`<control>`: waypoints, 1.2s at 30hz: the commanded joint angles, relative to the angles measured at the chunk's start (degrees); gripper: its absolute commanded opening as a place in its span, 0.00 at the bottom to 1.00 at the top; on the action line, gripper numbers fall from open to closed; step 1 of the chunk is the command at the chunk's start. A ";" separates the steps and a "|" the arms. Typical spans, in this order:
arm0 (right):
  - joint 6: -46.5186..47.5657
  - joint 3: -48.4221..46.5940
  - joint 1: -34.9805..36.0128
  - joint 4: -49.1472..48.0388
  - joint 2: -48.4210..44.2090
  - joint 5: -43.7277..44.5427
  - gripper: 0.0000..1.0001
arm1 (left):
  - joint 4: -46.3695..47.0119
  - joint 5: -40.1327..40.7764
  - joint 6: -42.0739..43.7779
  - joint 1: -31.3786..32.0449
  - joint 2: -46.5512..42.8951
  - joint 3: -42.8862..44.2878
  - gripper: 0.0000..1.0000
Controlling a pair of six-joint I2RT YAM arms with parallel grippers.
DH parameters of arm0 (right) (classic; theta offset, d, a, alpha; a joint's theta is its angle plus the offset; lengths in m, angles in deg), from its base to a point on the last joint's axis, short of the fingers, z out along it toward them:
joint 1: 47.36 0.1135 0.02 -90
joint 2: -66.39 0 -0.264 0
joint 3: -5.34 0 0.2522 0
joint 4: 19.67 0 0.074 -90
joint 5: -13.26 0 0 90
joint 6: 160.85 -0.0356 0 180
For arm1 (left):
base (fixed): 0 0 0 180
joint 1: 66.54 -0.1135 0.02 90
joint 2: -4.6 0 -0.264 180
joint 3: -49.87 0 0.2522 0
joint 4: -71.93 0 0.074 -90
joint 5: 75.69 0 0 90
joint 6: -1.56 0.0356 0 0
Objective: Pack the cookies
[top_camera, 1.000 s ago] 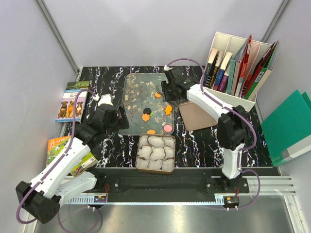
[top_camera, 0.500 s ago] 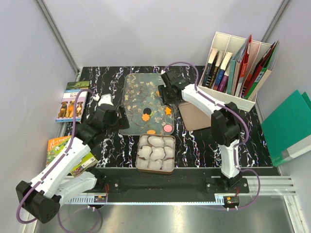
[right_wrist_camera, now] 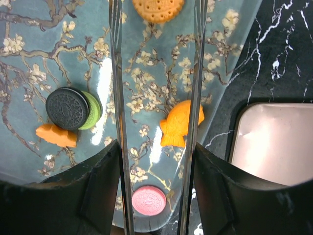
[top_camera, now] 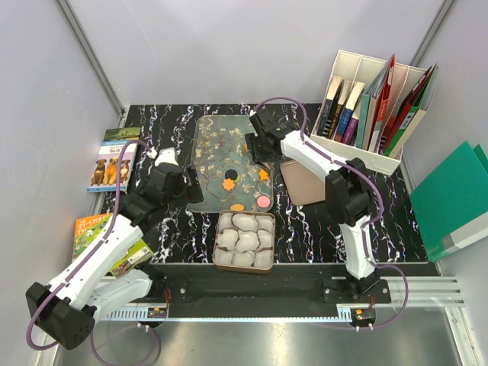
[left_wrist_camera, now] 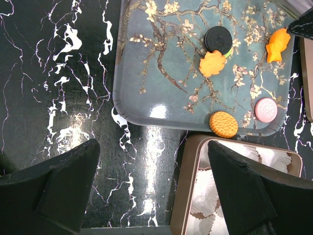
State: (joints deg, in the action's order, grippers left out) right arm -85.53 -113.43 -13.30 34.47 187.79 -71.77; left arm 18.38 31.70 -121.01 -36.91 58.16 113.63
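Note:
The cookies lie on the blossom-patterned tray (top_camera: 210,137): an orange flower (top_camera: 228,183), a black one (top_camera: 233,175), an orange fish (top_camera: 264,174), a pink one (top_camera: 263,201) and a round orange one (top_camera: 238,207). My right gripper (top_camera: 259,142) hovers over the tray's far right part, holding metal tongs (right_wrist_camera: 116,73) partly open. In the right wrist view the tong arms straddle another round orange cookie (right_wrist_camera: 158,9). The fish (right_wrist_camera: 182,123), the pink (right_wrist_camera: 149,199), the black (right_wrist_camera: 67,107) and the green (right_wrist_camera: 92,110) cookies lie below it. My left gripper (left_wrist_camera: 152,147) is open and empty above the table by the tray's near left corner.
A tin (top_camera: 216,242) filled with white paper cups sits in front of the tray, and its lid (top_camera: 305,181) lies to the tray's right. Books (top_camera: 113,158) lie at the left. A file holder (top_camera: 374,110) and a green folder (top_camera: 450,198) are at the right.
My right gripper has come down a little over the tray's far part. The left arm and the cookies have not moved.

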 commanded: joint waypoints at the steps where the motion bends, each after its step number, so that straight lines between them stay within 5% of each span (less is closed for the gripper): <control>1: 0.53 -4.32 0.57 0.49 2.16 -0.66 0.62 | 1.82 0.81 0.32 0.17 0.32 -0.52 0.95; 20: -0.17 -2.57 0.65 0.84 -3.18 1.62 0.42 | 1.38 1.42 0.41 0.26 0.67 -0.43 0.95; 29: -2.46 4.72 3.19 1.63 -18.91 0.39 0.36 | 1.29 1.77 0.50 0.17 0.93 -0.08 0.95; 36: -4.74 22.62 9.42 1.81 -38.39 0.30 0.28 | 1.12 2.30 0.76 0.17 1.02 0.36 0.95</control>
State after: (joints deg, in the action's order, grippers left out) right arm -87.82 -99.57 -8.03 36.00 159.62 -71.61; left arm 17.96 32.23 -120.99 -36.91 59.08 113.63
